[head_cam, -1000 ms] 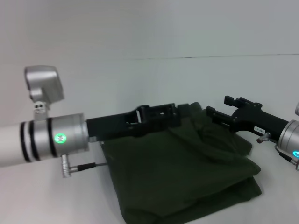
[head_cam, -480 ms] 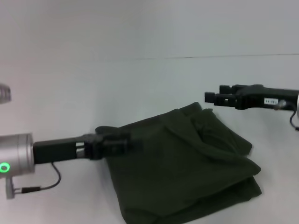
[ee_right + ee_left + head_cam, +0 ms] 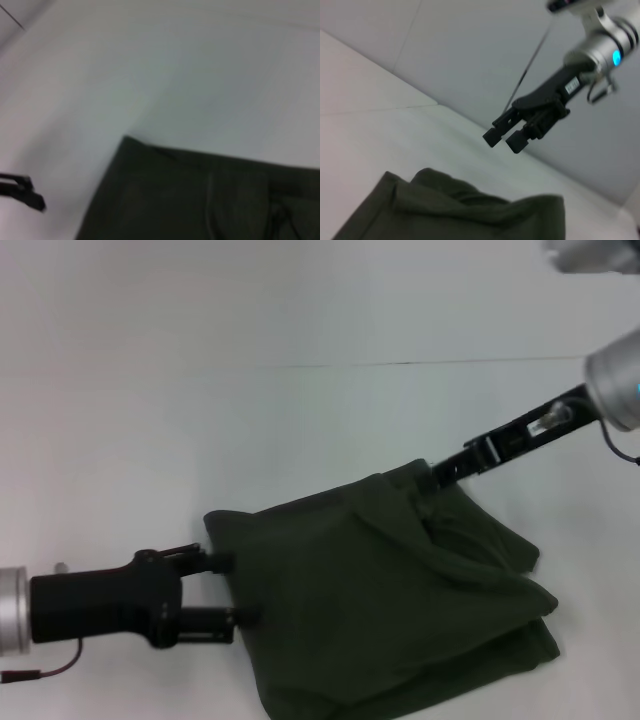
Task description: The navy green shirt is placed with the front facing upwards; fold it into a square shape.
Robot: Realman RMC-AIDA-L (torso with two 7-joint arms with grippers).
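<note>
now the shirt [image 3: 390,600] lies folded on the worktop [image 3: 150,440]. left hand [image 3: 225,588], fingers apart, hovers over its left edge; right hand [image 3: 437,476], wide open, hovers at the far corner. grip both layers cleanly, tug evenly.

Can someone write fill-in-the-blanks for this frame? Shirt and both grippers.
1. The navy green shirt lies as a ____ bundle on the white table.
2. The left gripper hovers over the shirt's ____ edge.
3. The right gripper hangs above the shirt with its fingers wide ____.

Missing words: folded; left; apart
</note>
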